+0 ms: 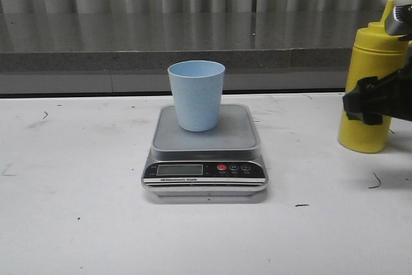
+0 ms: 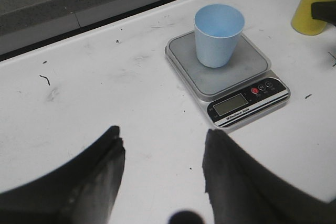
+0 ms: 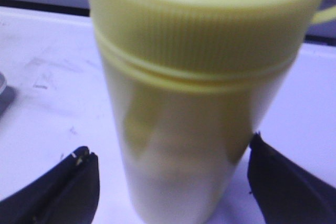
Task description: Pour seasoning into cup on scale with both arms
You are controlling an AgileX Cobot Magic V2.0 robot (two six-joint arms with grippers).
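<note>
My right claw (image 3: 170, 182) was spread around the yellow bottle (image 1: 368, 88), one finger (image 3: 68, 187) clear of it, the other at its side; contact I couldn't tell. My left claw (image 2: 160, 171) hung spread over bare table (image 2: 79, 98), holding nothing. The cup (image 1: 196, 94) stood upright on the scale (image 1: 205, 152) mid-table, the bottle at its three o'clock by the edge.

Matte black arm (image 1: 380, 98); 2 broad black fingers (image 2: 100, 177).

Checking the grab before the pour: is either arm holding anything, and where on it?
Nothing is clearly held. The right gripper brackets the seasoning bottle at mid-body, jaws apart; the left gripper is open.
</note>
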